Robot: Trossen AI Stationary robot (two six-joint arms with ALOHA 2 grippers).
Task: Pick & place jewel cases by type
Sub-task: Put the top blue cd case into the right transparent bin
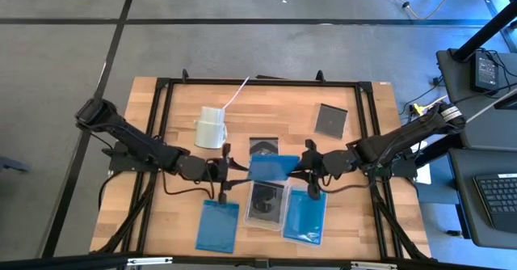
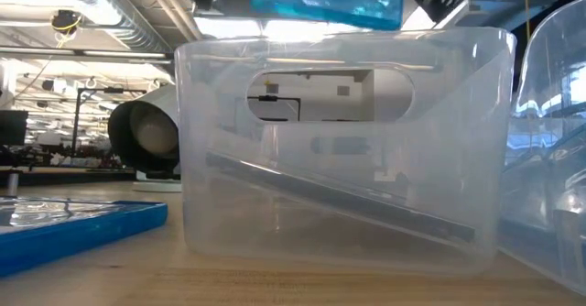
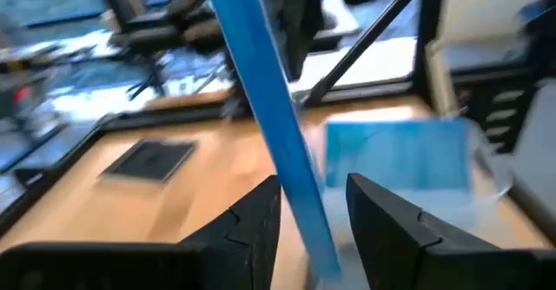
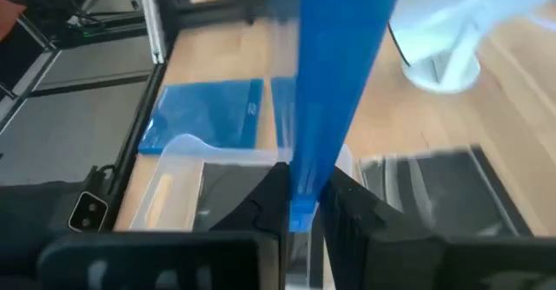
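Handover in progress above table centre. Blue jewel case [image 1: 273, 167] is airborne, spanning between the two grippers, long axis running arm to arm. Right gripper [image 4: 302, 205] is pinched tight on one edge of it, fingers pressed against both faces. Left gripper [image 3: 311, 212] sits at the opposite edge, fingers spread with visible gaps either side of the case, so not gripping; looks like a release.

The held case hangs directly over the middle tray [image 1: 268, 205], which has a dark case in it. A tray with a blue case [image 1: 307, 216] lies just below the right gripper, slightly to its outer side, and is nearer the right arm than the left. Likely next move: right arm carries the case down and sideways into that tray. Another blue case [image 1: 218, 225] lies flat on the table nearer the left arm
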